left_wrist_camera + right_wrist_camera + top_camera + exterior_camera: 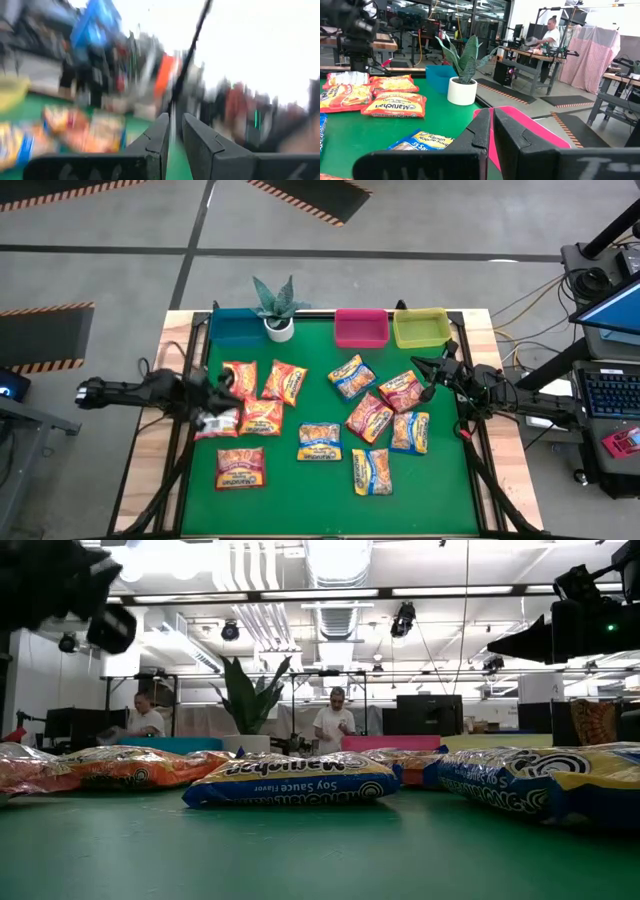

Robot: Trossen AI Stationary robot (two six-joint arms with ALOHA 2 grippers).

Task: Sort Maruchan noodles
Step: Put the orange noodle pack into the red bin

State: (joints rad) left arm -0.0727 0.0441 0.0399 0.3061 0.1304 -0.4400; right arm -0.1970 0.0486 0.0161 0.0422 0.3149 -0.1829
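Observation:
About a dozen Maruchan noodle packets lie flat on the green mat (330,500). Orange ones (284,382) are on the left and a maroon one (240,467) lies near the front. Blue-and-yellow ones (320,440) and red ones (369,418) fill the middle and right. My left gripper (228,383) hangs shut above the orange packets at the left and touches nothing; its fingers (165,132) hold nothing. My right gripper (418,366) is shut and empty, raised above the mat's far right, near the pink bin (361,327). Its fingers (484,125) point past that bin (520,130).
Along the far edge stand a blue bin (237,325), a potted plant in a white pot (279,327), the pink bin and a yellow-green bin (421,327). Bare green mat lies at the near edge. People stand at benches in the room beyond (333,725).

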